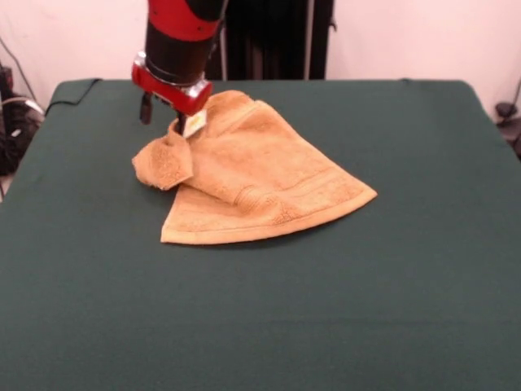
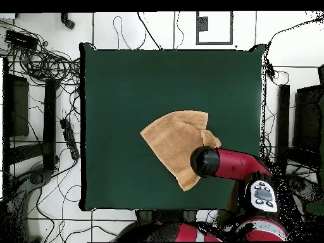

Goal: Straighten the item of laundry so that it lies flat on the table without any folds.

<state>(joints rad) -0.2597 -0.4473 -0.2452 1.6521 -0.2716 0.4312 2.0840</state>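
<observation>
Your fingers (image 1: 181, 126) are open at the folded orange towel's label corner, the rest rumpled on the green bench (image 1: 366, 285)

the arm (image 1: 181, 32) is a thick round body, glossy red above and black below, ending in a red collar with a pale rim. dark, narrow parts hang beneath the collar. from overhead the arm (image 2: 234, 164) is a red tube with a black round cap, and a grey panel (image 2: 264, 195) with small dark buttons sits by its base.
</observation>
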